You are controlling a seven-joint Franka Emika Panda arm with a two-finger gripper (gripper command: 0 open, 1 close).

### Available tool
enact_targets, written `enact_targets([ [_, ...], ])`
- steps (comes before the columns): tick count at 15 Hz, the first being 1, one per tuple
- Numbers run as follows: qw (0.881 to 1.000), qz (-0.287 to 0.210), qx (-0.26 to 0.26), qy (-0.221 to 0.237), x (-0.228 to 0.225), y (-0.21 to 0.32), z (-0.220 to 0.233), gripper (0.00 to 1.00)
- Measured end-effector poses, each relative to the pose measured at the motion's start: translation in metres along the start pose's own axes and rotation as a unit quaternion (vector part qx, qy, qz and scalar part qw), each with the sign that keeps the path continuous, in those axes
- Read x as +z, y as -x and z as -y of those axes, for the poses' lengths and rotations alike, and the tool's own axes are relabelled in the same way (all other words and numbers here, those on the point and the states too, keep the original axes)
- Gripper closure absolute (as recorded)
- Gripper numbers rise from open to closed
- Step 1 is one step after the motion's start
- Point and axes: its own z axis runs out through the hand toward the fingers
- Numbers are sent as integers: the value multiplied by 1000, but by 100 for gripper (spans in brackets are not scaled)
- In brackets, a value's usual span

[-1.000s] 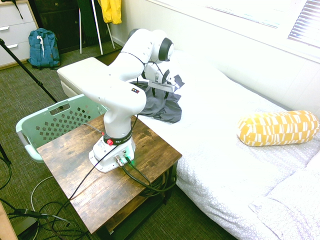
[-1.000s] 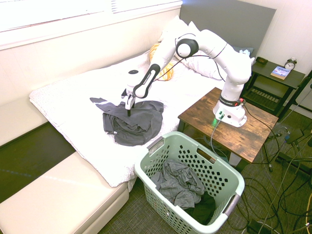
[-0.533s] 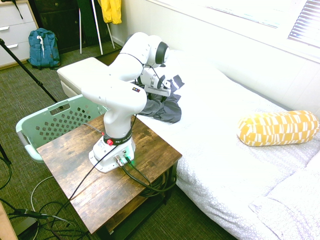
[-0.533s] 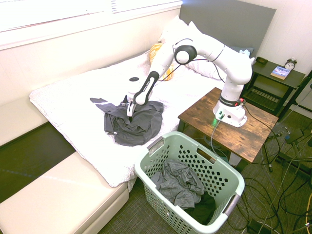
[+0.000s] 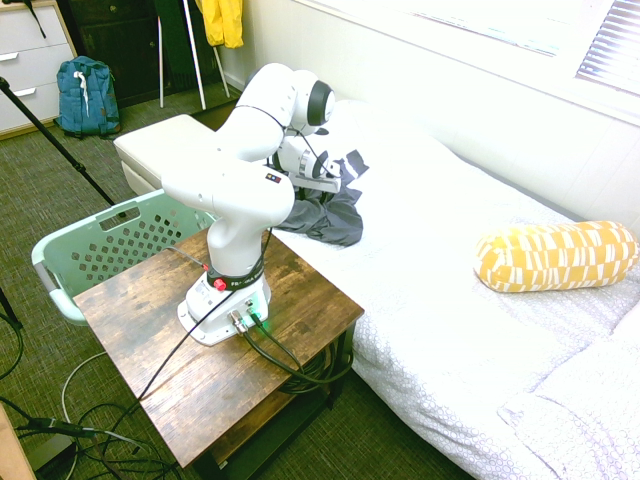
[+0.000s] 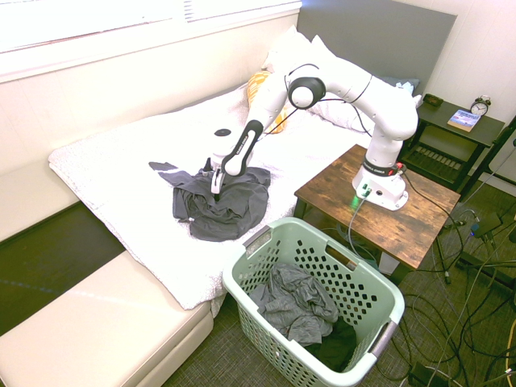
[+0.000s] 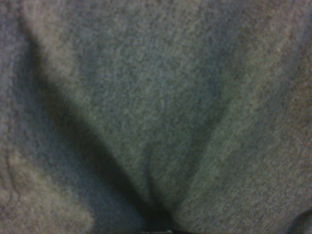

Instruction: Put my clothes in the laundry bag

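End effector (image 6: pixel 215 192) sank lower — into the clothes (image 6: pixel 219 207).

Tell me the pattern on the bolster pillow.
Yellow with white blocky patches on the pillow; clearest in the first exterior view.

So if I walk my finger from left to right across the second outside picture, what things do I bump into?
The dark clothes on the bed → the green laundry basket, with more grey clothes inside → the wooden table → the little alarm clock.

Jaws buried in clothes (image 6: pixel 219 203); wrist view blurred grey fabric.
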Motion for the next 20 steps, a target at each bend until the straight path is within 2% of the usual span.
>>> enact_targets([
  [7,1000,-13,-11,13,2,1,-2,100],
  [14,999,-24,5,27,-7,2,-5,100],
  [16,998,-40,19,46,-29,4,-11,100],
  [20,996,-72,41,39,-124,25,19,100],
])
